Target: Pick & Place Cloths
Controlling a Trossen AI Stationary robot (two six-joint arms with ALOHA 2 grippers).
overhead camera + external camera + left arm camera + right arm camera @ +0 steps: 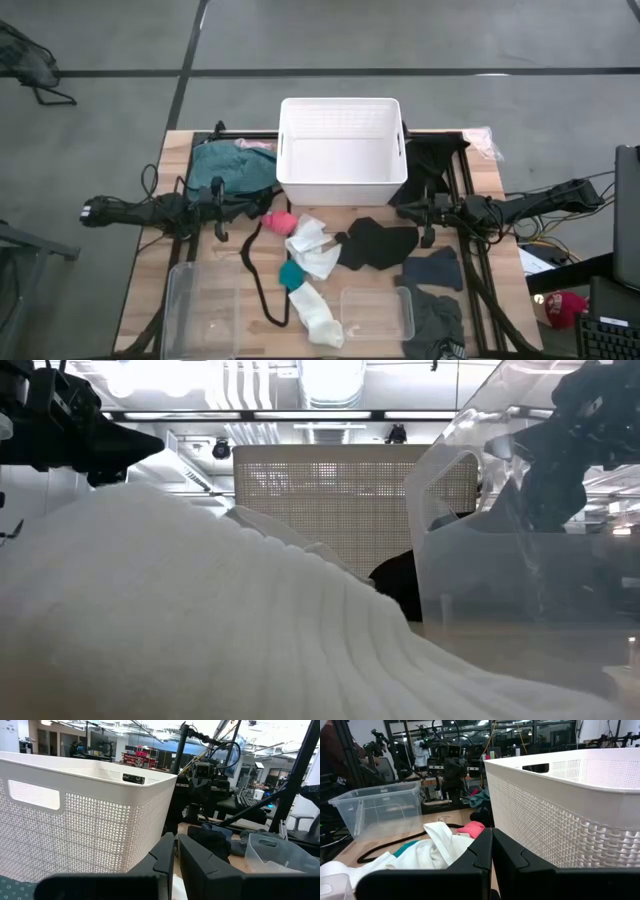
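The cloths lie around a white slotted basket [340, 150] at the table's far middle. A teal garment [230, 165] lies left of the basket and a black piece [436, 155] right of it. In front of it lie a pink bit [278, 220], white socks [313, 246] [316, 314], a teal bit [291, 273], a black cloth [376, 243] and dark grey pieces [432, 268]. My left gripper [255, 208] [176, 851] hovers shut by the basket's near left corner. My right gripper [400, 211] [492, 845] hovers shut by its near right corner. Neither holds anything.
Two clear plastic containers [200, 310] [376, 312] stand at the table's near edge. A thin black cord loop [256, 272] lies between the left container and the socks. In the low view a white sock [150, 610] fills the foreground beside a clear container [520, 580].
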